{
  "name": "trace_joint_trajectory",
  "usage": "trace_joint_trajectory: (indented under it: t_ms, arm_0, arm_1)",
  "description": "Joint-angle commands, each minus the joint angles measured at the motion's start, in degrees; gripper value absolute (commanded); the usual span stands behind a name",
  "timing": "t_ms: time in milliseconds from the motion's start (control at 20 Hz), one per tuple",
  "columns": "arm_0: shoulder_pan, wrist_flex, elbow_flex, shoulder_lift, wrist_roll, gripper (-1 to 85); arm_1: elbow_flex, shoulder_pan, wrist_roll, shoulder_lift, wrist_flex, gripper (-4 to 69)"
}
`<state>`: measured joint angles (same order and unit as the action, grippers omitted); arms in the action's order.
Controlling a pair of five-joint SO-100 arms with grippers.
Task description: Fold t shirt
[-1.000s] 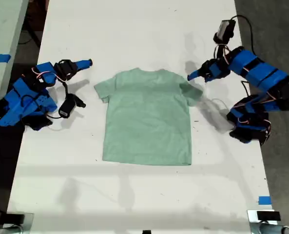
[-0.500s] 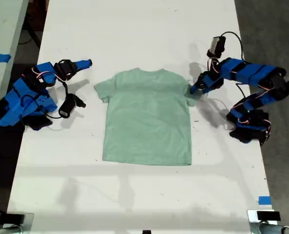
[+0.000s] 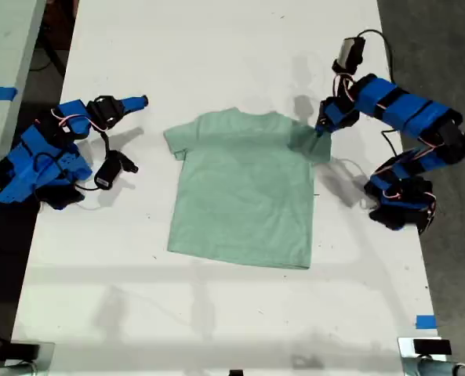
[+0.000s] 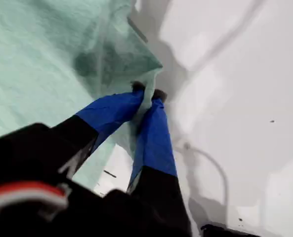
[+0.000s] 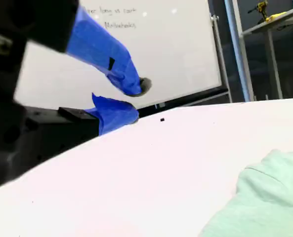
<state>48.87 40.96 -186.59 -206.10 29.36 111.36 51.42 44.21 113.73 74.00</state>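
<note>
Pinching the shirt's sleeve, my first claw [image 4: 146, 94] has its jaws closed on the cloth at the exterior view's right, sleeve hem bunched up between the tips. The t shirt [image 3: 240, 188] lies flat, front up, in the middle of the white table [image 3: 216, 47], collar toward the exterior view's top, hem toward its bottom, long axis running top to bottom of that view. From the first claw the body of the shirt spreads toward the exterior view's left, so a fold would carry the sleeve across that way, over the chest. My second claw [image 5: 134, 101] sits parked off the shirt near the exterior view's left edge, jaws a narrow gap apart and holding nothing; the other sleeve lies near it but apart. First arm is clearly the one engaged. Around: a loose cable [image 4: 210, 163] on the table beside the first claw, blue tape [image 3: 425, 321] near the table's edge at the exterior view's lower right. Nothing lies on the shirt or in the fold path; risk is the thin grip slipping off the hem
</note>
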Motion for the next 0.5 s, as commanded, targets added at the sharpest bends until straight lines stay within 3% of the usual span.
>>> trace_joint_trajectory:
  t_ms: [0,250,450]
  arm_0:
    - [0.2,0.0,-2.5,-0.6,-0.3,4.3]
    - [0.2,0.1,-2.5,-0.6,-0.3,4.3]
    - [0.2,0.2,-2.5,-0.6,-0.3,4.3]
  arm_1:
    - [-15.6,-9.0,-2.6,-3.8,3.5,0.7]
    - [-40.0,-26.1,-6.9,-28.8,3.3,0.7]
    - [-52.6,-34.2,-8.1,-44.2,1.7,0.7]
